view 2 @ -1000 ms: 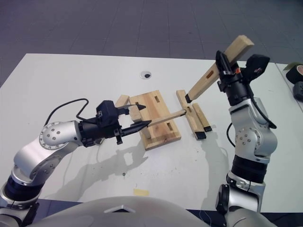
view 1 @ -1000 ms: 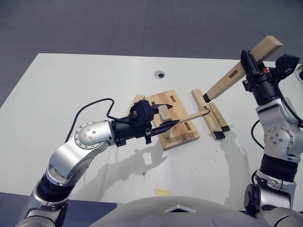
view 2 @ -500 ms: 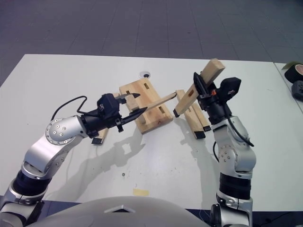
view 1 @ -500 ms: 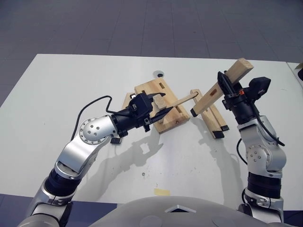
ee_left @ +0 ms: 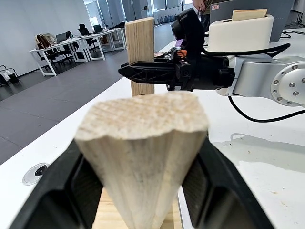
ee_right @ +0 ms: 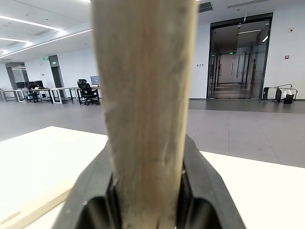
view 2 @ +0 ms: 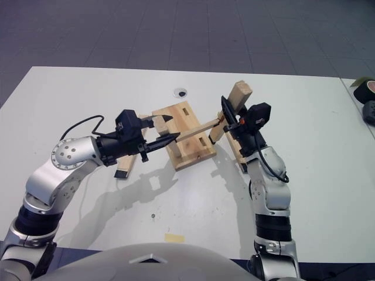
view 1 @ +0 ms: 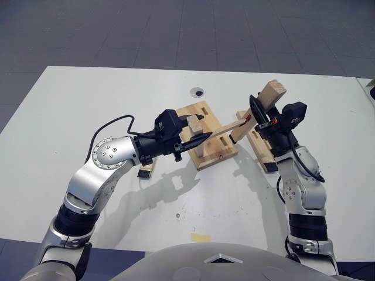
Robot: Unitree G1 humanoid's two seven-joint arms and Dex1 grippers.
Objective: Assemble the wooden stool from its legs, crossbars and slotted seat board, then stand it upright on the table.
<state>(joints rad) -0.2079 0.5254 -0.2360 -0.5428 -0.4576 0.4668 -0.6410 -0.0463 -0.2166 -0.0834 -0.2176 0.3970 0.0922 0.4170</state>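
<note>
Both arms wear rounded silver-grey metal shells with black collars between segments. The left arm [view 1: 88, 181] carries a round joint cap [view 1: 106, 158] ringed with small screws, and a thin black cable [view 1: 115, 122] loops off its forearm. The right arm [view 1: 306, 193] has a similar black cable [view 1: 314, 168] along it. The left gripper [view 1: 205, 127] and right gripper [view 1: 261, 109] are matte black, with tapered, pointed fingers.

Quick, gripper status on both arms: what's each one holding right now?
Left gripper: closed on a crossbar.
Right gripper: closed on a leg.
</note>
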